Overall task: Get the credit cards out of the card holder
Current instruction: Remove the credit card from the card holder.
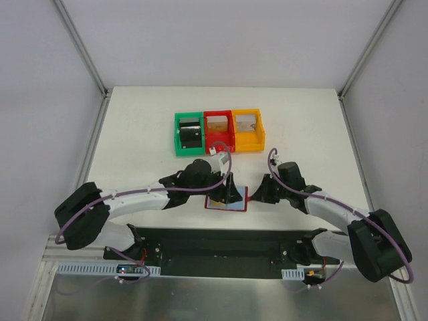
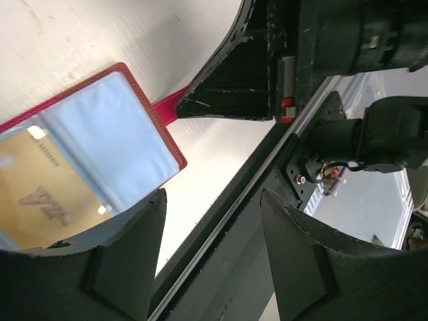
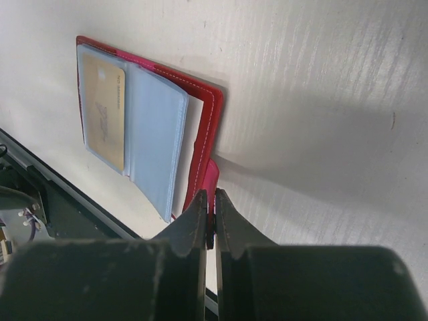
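**The card holder is open, but no card is out yet**
The card holder [image 1: 227, 199] lies open on the worktop [image 1: 134, 134], at the near side, between the two hands. The right hand [image 3: 210, 208] is pressed together on its little red strap [image 3: 210, 177]. The left hand [image 2: 212, 207] hangs over the holder with fingers apart, holding nothing. A gold credit card [image 2: 47, 200] sits in a pocket, so I judge the pulling out is not begun.

Tight around the card holder [image 1: 227, 199]
Left gripper [image 1: 229, 189] hangs over it, right gripper [image 1: 255, 194] blocks its right edge; bins [image 1: 219, 148] stand well behind.
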Controlling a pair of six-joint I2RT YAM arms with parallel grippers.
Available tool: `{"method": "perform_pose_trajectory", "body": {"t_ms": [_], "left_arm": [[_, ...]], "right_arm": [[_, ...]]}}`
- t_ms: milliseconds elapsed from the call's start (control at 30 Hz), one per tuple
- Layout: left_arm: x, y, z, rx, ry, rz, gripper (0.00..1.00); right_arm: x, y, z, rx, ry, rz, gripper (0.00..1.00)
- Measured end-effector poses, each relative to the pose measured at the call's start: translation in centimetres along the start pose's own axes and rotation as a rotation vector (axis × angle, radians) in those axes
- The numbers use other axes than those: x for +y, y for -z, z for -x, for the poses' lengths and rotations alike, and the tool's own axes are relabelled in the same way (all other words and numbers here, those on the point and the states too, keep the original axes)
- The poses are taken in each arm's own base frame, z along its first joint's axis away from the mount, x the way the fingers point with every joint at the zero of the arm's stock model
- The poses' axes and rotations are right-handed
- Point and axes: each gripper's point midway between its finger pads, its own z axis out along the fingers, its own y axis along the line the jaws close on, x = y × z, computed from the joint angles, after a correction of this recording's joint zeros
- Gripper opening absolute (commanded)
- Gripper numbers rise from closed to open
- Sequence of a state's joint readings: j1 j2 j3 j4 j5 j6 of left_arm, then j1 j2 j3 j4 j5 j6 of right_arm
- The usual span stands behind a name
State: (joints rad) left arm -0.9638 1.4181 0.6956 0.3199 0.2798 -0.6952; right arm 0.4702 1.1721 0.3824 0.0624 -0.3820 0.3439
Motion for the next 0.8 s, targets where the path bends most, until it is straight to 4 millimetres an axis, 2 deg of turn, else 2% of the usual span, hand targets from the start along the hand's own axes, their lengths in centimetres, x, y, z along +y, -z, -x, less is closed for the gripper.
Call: {"method": "perform_pose_trajectory", "body": {"t_ms": [133,267,400,500,600,700,800], "left_arm": [[0.7,2.9,1.9,-0.107,0.007,0.014,0.57],[3.3,4.5,2.3,-0.159,0.040,0.076,0.57],[5.9,5.4,1.2,-0.159,0.074,0.146,0.57],[6.5,5.8,0.8,-0.160,0.082,0.169,0.58],[6.7,5.9,1.0,-0.166,0.086,0.172,0.57],[6.9,5.9,1.0,-0.172,0.088,0.173,0.54],[7.3,5.9,0.8,-0.172,0.095,0.174,0.51]], "right_arm": [[-0.3,0.2,-0.2,0.009,0.014,-0.013,0.32],[-0.6,1.0,-0.1,0.003,0.042,-0.047,0.45],[-0.2,2.5,1.1,-0.036,0.088,-0.080,0.47],[1.2,4.2,2.7,-0.099,0.134,-0.066,0.45],[2.9,5.0,3.6,-0.143,0.165,-0.012,0.43],[4.2,4.5,3.5,-0.130,0.181,0.040,0.40],[5.2,2.7,1.9,-0.053,0.193,0.077,0.39]]}}
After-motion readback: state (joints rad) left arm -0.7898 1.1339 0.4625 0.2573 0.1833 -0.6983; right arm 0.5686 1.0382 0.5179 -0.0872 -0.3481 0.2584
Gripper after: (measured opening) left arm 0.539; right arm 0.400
